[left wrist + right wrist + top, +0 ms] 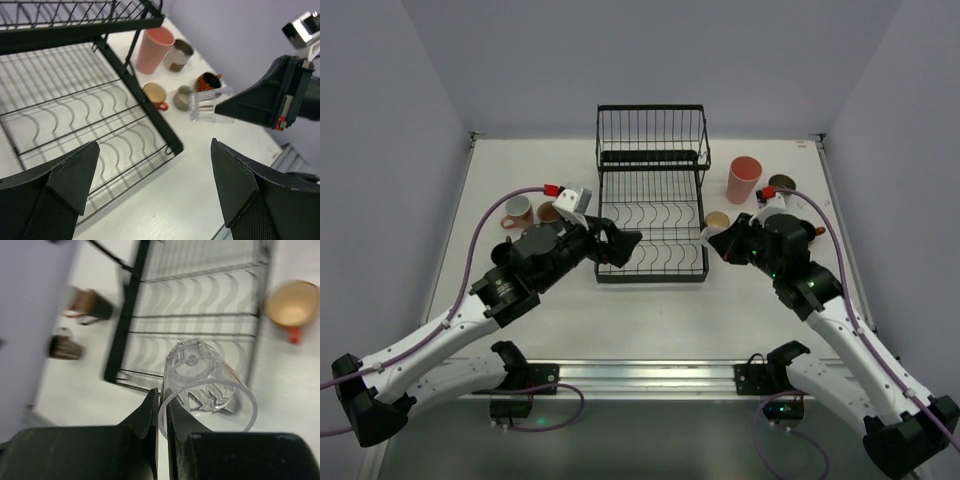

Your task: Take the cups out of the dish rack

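Observation:
The black wire dish rack (651,160) stands at the table's middle, and no cup shows in it. My right gripper (161,396) is shut on the rim of a clear glass cup (206,377), one finger inside and one outside. It holds the cup off the rack's front right corner (713,240). My left gripper (155,150) is open and holds nothing. It hovers over the lower tray's left side. From the left wrist view I see the held clear glass cup (210,106) in the right gripper.
Right of the rack stand a pink tumbler (743,180), a beige-grey cup (781,185), an orange-handled cup (717,220), a grey cup (182,97) and an orange-red cup (207,81). Left of it stand a pink cup (517,210) and a brown cup (548,212).

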You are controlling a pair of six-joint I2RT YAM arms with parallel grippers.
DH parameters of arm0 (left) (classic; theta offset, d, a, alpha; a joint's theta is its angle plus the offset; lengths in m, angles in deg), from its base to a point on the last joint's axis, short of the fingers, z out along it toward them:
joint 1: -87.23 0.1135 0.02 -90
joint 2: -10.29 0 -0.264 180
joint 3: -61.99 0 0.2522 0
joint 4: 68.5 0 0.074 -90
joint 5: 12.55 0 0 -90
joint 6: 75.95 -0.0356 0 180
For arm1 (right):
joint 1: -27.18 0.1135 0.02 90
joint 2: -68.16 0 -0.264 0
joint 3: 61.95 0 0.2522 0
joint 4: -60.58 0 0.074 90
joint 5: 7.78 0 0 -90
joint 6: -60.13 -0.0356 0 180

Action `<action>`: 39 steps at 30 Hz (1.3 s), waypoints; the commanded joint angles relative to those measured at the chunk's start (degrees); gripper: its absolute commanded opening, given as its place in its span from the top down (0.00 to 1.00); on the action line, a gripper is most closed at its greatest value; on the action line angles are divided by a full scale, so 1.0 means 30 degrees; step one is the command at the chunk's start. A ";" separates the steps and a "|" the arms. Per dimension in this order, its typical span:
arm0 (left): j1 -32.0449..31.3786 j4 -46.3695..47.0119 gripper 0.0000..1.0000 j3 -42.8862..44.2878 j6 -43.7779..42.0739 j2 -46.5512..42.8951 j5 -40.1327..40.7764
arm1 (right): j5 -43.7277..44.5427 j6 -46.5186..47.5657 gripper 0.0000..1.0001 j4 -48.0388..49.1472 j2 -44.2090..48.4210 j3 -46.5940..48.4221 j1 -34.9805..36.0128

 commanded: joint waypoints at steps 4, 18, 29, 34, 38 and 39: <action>-0.0045 -0.6162 0.00 0.0417 -0.2722 -0.1564 0.1203 | 0.7080 0.2812 1.00 -0.6947 -0.3927 0.1324 -0.0302; -0.0045 -0.8362 0.00 0.0271 -0.4130 -0.3238 0.3224 | 0.6057 0.2812 0.98 -0.6891 -1.1202 0.3025 -0.0536; -0.0045 -0.8097 0.00 0.0123 -0.4276 -0.2944 0.3340 | 0.5762 0.3193 0.68 -0.6538 -1.1526 0.2908 -0.0537; -0.0045 -0.8126 0.00 0.0385 -0.4247 -0.2887 0.3517 | 0.5937 0.3076 0.46 -0.6449 -0.9244 0.3083 -0.0507; -0.0074 -0.8156 0.00 0.0737 -0.4218 -0.2857 0.3429 | 0.6055 0.2988 0.16 -0.6421 -0.5621 0.3491 -0.0508; -0.0045 -0.8156 0.00 0.0825 -0.4247 -0.2945 0.3458 | 0.6055 0.3017 0.10 -0.6188 -0.4766 0.3551 -0.0536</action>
